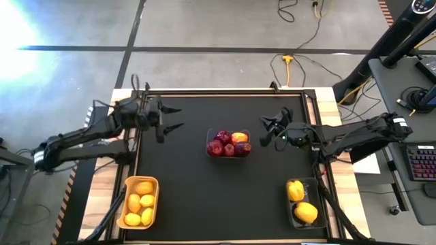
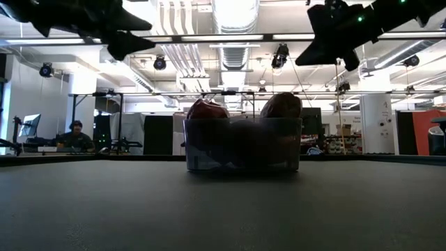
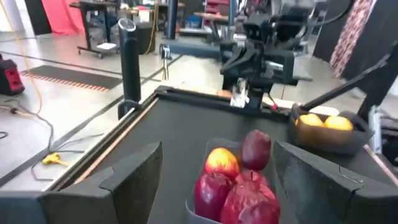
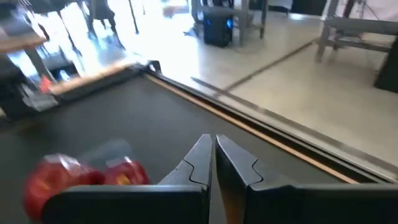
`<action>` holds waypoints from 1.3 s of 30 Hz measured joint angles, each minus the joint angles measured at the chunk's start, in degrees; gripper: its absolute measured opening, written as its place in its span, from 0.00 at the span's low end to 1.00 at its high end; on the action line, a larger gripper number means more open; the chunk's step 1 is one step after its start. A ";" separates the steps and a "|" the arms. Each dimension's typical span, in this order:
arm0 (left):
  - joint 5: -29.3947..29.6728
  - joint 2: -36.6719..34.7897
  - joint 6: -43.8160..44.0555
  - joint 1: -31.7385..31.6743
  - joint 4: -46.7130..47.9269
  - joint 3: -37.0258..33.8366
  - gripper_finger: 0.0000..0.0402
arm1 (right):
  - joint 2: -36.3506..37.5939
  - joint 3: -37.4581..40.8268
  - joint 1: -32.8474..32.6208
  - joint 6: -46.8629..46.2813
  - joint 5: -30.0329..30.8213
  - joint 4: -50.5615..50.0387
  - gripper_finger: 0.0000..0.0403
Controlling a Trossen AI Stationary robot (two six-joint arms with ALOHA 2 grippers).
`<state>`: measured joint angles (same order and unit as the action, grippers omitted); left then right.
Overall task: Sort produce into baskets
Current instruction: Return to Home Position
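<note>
A clear bin at the table's middle holds several dark-red and red-yellow fruits. A yellow-orange bin at the near left holds lemons. A dark bin at the near right holds yellow peppers. My left gripper is open and empty, raised left of the clear bin; its fingers frame the bin in the left wrist view. My right gripper is shut and empty, raised right of the clear bin; the right wrist view shows its fingertips together.
The black mat is bordered by a wooden table edge. Cables lie on the floor beyond the far edge. In the low view a person sits at a desk far behind the table.
</note>
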<state>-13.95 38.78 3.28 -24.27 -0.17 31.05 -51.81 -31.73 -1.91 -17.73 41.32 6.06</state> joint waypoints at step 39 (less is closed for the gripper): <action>23.03 -27.86 16.03 22.40 9.34 -14.08 0.72 | 31.76 27.54 -1.59 4.81 -19.97 26.53 0.03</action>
<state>9.09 10.91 19.30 -1.87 9.17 16.96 -20.05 -4.19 -3.49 -12.91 21.35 32.59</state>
